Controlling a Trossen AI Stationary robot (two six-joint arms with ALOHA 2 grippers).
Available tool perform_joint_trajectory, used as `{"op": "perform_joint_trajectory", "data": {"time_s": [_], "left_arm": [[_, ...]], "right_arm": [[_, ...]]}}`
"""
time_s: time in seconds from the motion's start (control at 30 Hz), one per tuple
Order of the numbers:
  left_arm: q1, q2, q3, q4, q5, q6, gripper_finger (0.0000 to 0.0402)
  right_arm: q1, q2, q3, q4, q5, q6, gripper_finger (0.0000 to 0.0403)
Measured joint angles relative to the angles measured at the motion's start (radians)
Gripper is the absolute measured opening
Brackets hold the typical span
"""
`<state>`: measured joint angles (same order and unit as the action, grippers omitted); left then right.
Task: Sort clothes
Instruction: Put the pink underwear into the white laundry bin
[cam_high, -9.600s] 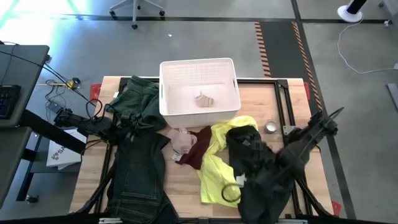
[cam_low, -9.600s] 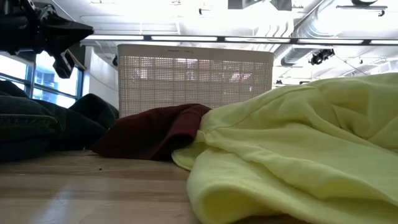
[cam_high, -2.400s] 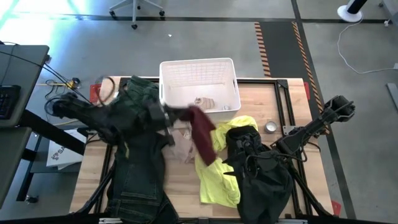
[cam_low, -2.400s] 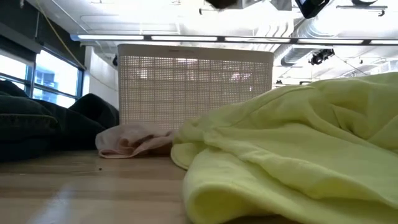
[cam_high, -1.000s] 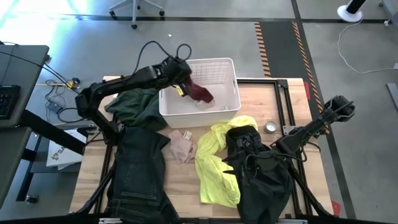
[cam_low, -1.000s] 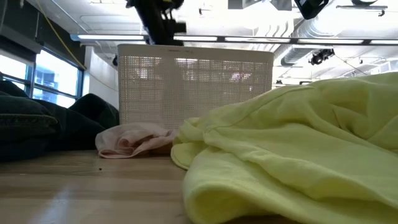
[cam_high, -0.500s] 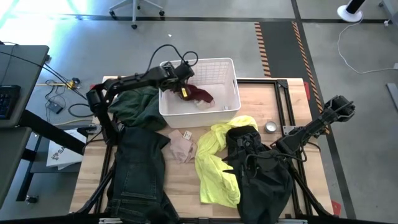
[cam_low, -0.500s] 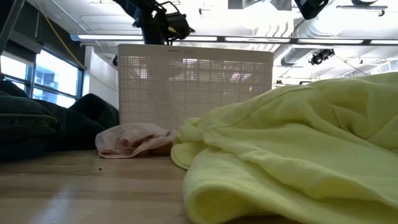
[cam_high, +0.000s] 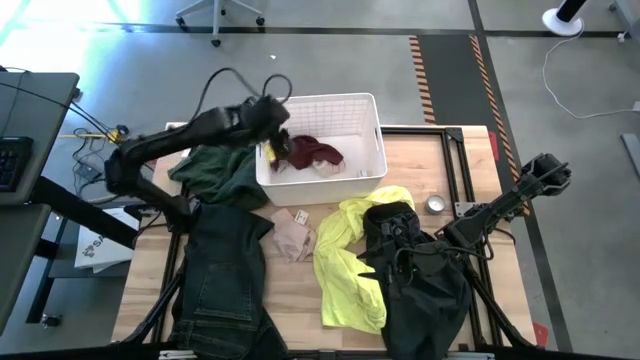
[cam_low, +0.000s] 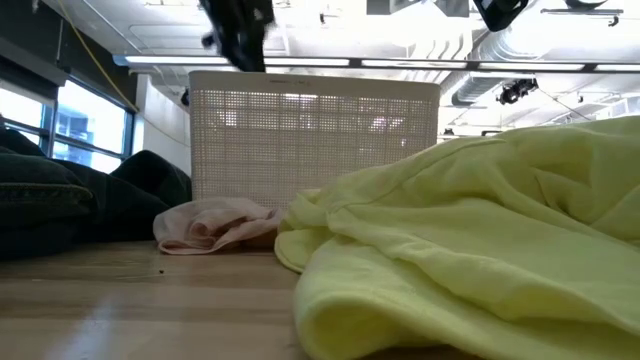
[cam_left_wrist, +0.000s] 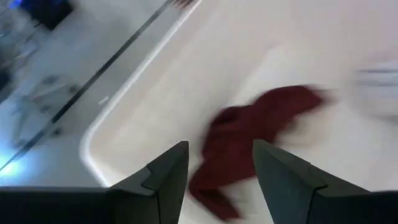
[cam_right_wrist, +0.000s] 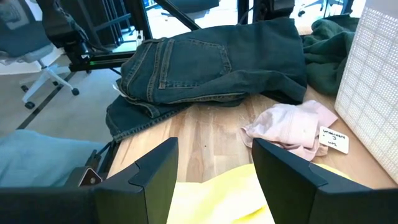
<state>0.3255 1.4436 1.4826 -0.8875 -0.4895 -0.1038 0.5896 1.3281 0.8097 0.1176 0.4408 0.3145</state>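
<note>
Maroon piece (cam_high: 312, 152): you see it lying loose inside the white basket (cam_high: 372, 128) | left gripper (cam_high: 272, 150): above the basket's left side, fingers apart, empty | right gripper (cam_right_wrist: 214, 180): over the yellow shirt (cam_high: 348, 262), fingers apart, empty | beige-pink piece (cam_high: 293, 233): on table beside jeans (cam_high: 222, 282)

A lab or workshop — hazard-striped concrete floor (cam_high: 425, 60), exposed ceiling ducts (cam_low: 500, 40), office chairs (cam_high: 215, 15).
</note>
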Motion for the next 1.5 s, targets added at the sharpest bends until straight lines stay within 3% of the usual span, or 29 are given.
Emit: {"op": "perform_joint_trajectory", "data": {"time_s": [0.17, 0.33, 0.53, 0.7, 0.83, 1.27, 1.4, 1.5], "left_arm": [[-0.336, -0.061, 0.0, -0.034, -0.03, -0.106, 0.0157], [-0.677, -0.001, -0.031, -0.019, -0.109, -0.224, 0.0143], [-0.865, 0.152, -0.103, 0.012, -0.115, -0.355, 0.0138], [-0.882, 0.312, -0.126, -0.002, -0.131, -0.394, 0.0138], [-0.823, 0.407, -0.126, -0.062, -0.069, -0.44, 0.0144], [-0.624, 0.558, -0.125, -0.044, 0.082, -0.334, 0.0204], [-0.594, 0.592, -0.122, -0.044, 0.124, -0.337, 0.0182], [-0.588, 0.603, -0.119, -0.04, 0.169, -0.333, 0.0129]], "right_arm": [[0.0, 0.0, 0.0, 0.008, 0.0, -0.001, 0.0204], [0.0, 0.0, 0.0, 0.016, 0.0, -0.008, 0.0204], [0.0, 0.0, 0.0, 0.022, 0.0, -0.009, 0.0204], [0.0, 0.0, 0.0, 0.022, -0.004, -0.009, 0.0204], [0.0, 0.0, 0.0, 0.022, -0.013, -0.009, 0.0204], [0.003, 0.0, 0.0, 0.021, -0.013, 0.0, 0.0204], [0.019, 0.0, 0.0, 0.021, -0.013, 0.0, 0.0204], [0.035, 0.0, 0.0, 0.021, -0.013, 0.0, 0.0204]]}}
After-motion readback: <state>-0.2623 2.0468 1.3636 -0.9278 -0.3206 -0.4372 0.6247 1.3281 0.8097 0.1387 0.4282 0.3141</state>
